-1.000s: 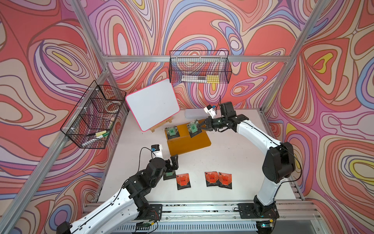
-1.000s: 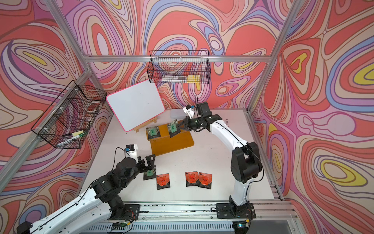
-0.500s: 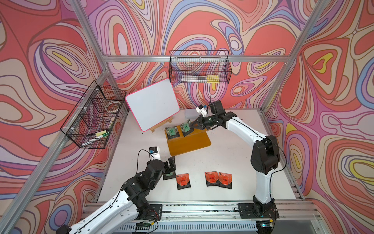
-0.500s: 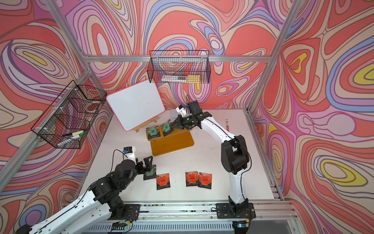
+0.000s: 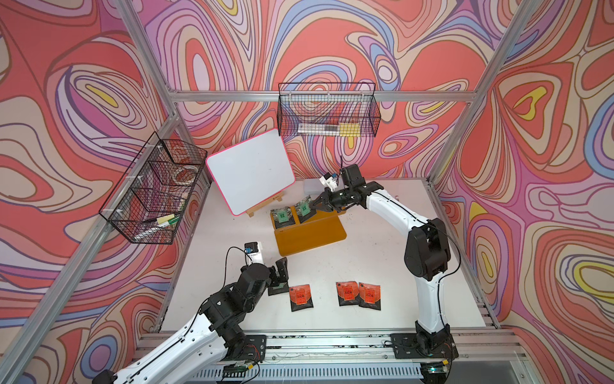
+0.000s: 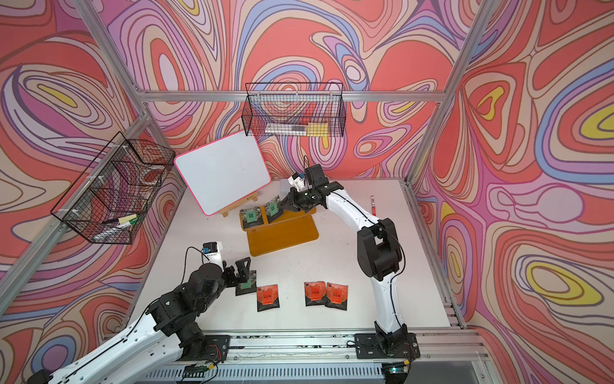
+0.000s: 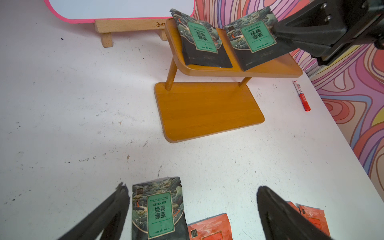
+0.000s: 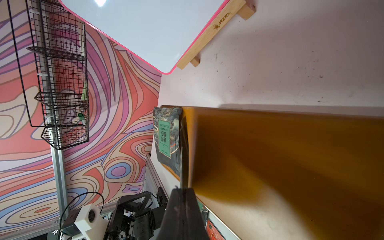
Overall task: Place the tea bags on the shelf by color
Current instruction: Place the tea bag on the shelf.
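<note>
Smooth glossy wooden shelf (image 7: 207, 112)

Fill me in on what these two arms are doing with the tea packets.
The right gripper is shut on a green tea bag, holding it tilted at the upper board of the shelf, beside another green one lying there. The left gripper hangs open over the third green bag on the table. Three orange-red bags lie near the table's front.

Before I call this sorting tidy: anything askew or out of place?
The green tea bag in the right gripper sits tilted over the shelf's upper board, not flat. A red marker lies loose on the table.
</note>
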`<action>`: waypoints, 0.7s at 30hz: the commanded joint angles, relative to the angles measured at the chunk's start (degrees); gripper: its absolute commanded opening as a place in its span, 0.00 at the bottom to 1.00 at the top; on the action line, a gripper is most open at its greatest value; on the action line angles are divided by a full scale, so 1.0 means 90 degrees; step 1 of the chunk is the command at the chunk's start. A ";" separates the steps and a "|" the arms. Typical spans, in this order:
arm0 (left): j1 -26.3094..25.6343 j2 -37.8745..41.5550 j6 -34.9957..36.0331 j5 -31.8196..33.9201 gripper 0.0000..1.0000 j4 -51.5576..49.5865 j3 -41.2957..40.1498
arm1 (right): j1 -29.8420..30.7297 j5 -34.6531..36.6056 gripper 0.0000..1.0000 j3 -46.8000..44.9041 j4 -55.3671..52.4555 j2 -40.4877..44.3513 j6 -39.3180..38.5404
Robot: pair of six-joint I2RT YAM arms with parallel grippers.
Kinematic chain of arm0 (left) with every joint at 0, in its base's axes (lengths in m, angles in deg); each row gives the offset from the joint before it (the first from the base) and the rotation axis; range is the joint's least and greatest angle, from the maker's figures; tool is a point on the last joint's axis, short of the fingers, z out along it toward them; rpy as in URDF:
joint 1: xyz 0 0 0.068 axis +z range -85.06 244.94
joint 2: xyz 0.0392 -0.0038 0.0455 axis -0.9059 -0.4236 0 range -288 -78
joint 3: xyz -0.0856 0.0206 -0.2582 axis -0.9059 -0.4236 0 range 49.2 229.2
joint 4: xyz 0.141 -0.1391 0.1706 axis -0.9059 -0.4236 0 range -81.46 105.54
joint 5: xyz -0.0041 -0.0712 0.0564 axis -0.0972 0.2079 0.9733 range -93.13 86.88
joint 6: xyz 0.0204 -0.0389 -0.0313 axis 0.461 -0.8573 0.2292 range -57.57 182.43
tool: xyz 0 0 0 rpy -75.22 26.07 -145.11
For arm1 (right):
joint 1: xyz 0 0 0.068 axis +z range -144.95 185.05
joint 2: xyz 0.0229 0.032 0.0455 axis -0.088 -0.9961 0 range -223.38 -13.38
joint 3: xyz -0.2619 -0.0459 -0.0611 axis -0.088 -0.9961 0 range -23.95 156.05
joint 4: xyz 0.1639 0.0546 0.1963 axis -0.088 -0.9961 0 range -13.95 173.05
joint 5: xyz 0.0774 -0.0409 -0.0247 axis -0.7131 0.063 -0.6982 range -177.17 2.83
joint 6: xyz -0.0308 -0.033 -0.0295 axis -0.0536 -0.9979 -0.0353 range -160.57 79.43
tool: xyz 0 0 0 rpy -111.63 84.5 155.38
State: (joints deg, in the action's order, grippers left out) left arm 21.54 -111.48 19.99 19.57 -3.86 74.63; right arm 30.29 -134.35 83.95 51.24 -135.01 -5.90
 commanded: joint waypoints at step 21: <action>0.0079 0.0018 -0.0041 -0.0002 0.99 0.0018 -0.0140 | 0.0066 0.0095 0.09 0.0569 -0.0591 -0.0399 -0.0086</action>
State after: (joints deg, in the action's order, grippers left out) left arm 21.80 -111.48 19.93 19.55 -3.84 74.19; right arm 30.63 -134.26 87.60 46.80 -138.02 -5.87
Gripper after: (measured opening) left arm 0.993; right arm 0.079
